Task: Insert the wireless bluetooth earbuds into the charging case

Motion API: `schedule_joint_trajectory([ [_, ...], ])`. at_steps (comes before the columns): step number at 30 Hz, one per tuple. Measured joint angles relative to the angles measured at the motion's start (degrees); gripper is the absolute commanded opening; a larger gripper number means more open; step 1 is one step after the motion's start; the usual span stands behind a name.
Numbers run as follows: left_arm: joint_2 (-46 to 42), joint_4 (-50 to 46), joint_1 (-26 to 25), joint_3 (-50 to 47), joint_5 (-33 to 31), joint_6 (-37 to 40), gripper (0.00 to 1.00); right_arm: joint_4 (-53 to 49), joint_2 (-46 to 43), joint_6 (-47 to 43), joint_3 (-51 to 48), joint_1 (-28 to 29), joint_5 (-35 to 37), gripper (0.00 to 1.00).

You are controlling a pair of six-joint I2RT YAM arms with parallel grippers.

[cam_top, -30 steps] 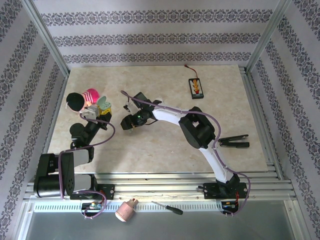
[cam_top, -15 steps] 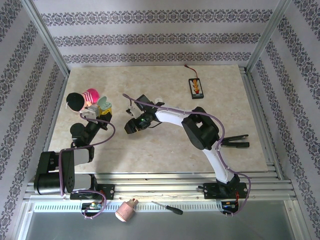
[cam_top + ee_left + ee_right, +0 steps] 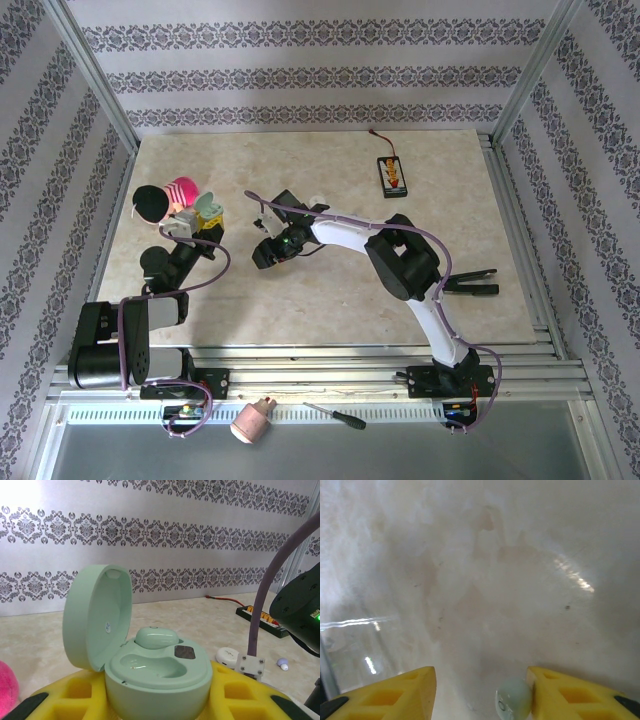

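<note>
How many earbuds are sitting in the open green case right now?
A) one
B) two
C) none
A: one green earbud sits at the back of the case, and the front slot is empty.
</note>
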Motion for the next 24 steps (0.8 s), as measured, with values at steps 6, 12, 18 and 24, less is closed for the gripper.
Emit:
schedule_joint_trajectory([
  [6, 0.0, 0.2, 0.0, -0.1, 0.0, -0.1, 0.21, -1.2, 0.0, -0.8, 0.1, 0.0, 3.3, 0.40],
  [12, 0.0, 0.9, 0.0, -0.1, 0.0, -0.2, 0.22, -1.7, 0.0, -0.4, 0.4, 0.0, 5.3, 0.31],
  [18, 0.0, 0.9, 0.0, -0.1, 0.0, -0.2, 0.21, -1.8, 0.0, 0.8, 0.5, 0.0, 5.9, 0.24],
  [24, 0.0, 0.9, 0.0, -0.1, 1.1, -0.2, 0.22, -1.4, -2.6, 1.8, -1.9, -0.5, 6.0, 0.16],
])
